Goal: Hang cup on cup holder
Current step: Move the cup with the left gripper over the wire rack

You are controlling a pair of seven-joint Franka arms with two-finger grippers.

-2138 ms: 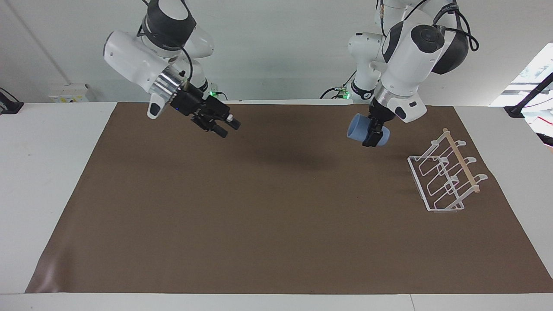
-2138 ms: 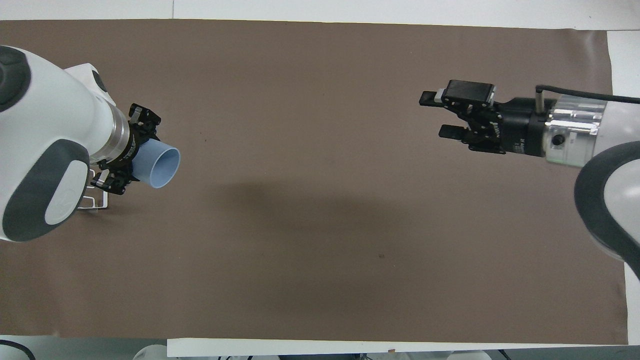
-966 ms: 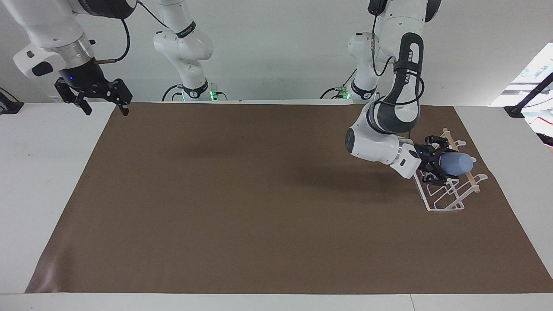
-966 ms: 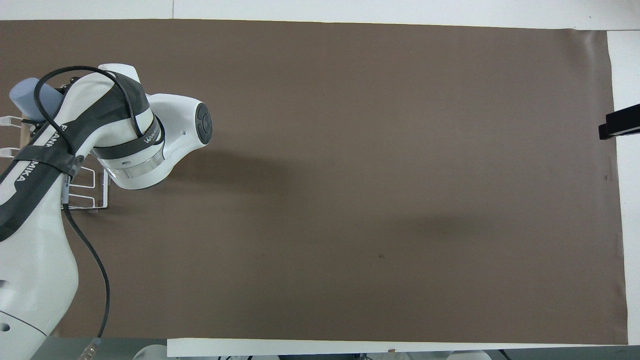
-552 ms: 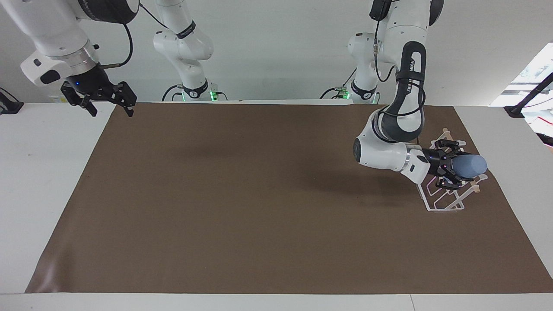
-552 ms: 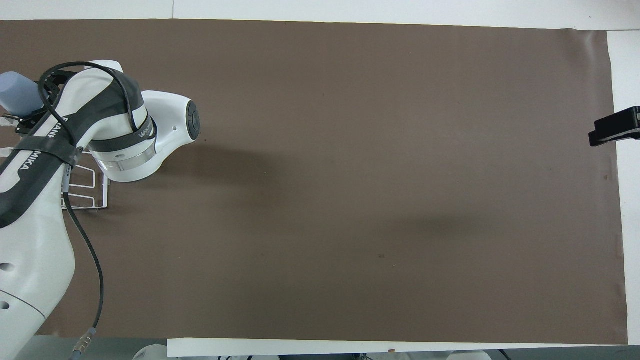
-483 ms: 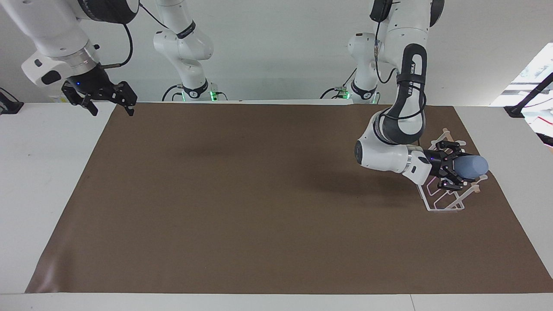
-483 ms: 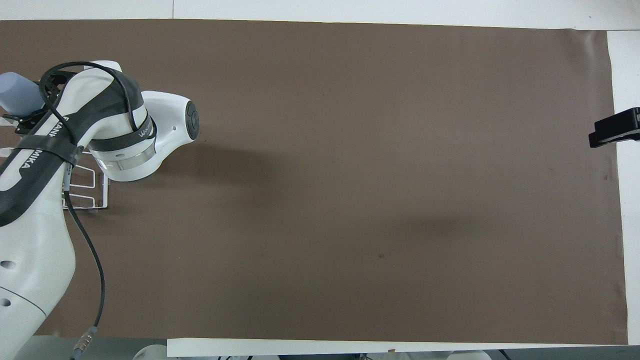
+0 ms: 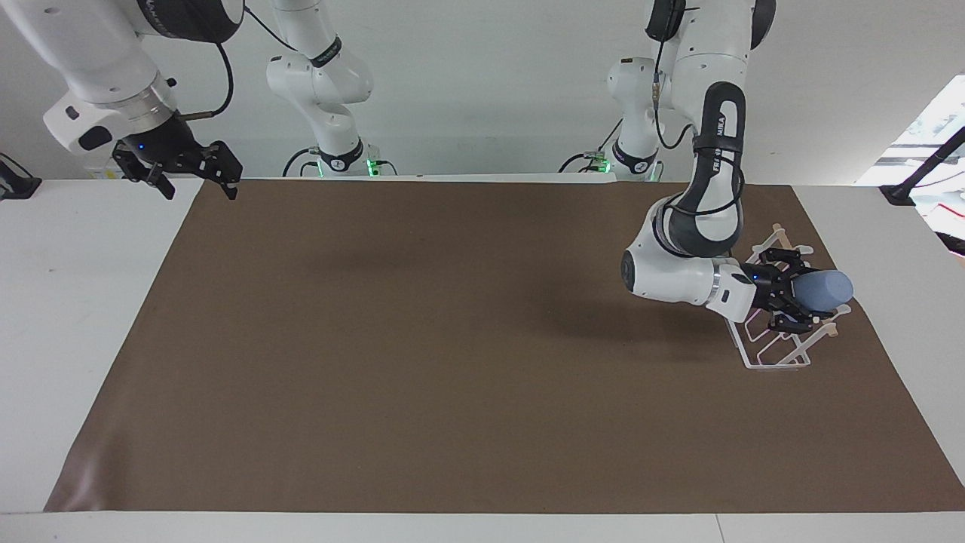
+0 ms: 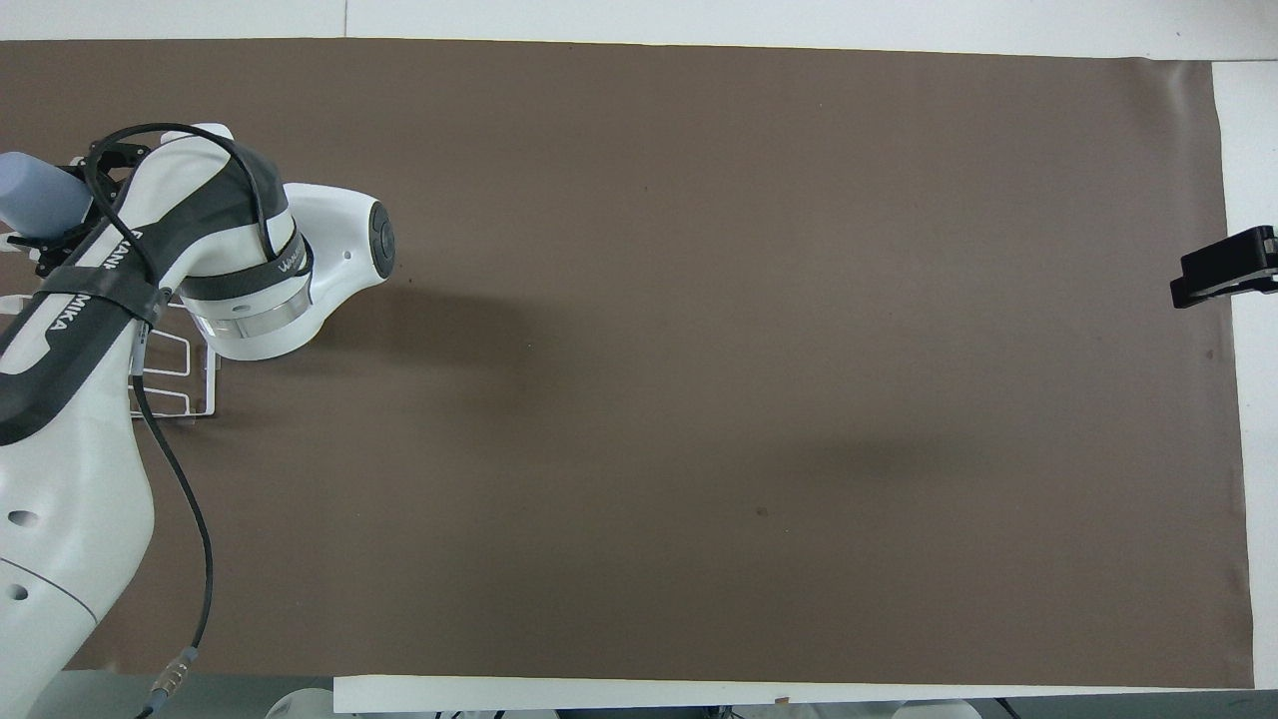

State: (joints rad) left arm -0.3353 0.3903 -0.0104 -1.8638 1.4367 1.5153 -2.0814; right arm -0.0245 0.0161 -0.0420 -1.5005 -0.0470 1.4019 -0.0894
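Note:
The light-blue cup (image 9: 828, 287) lies on its side in the air, its closed base pointing toward the left arm's end of the table. My left gripper (image 9: 798, 296) is shut on the cup near its mouth and holds it just over the prongs of the white wire cup holder (image 9: 776, 366), by the wooden rod (image 9: 782, 240). Whether the cup touches a prong I cannot tell. In the overhead view the cup (image 10: 35, 196) shows past the left arm, which hides much of the cup holder (image 10: 212, 389). My right gripper (image 9: 197, 185) hangs open and empty over the mat's edge at the right arm's end.
A brown mat (image 9: 452, 339) covers most of the white table (image 9: 83, 302). The cup holder stands on the mat at the left arm's end. One finger of the right gripper (image 10: 1213, 270) shows at the overhead view's edge.
The left gripper carried the cup from mid-air onto the rack, then crept toward the left arm's end of the table. The right arm withdrew to its own end and has barely moved since.

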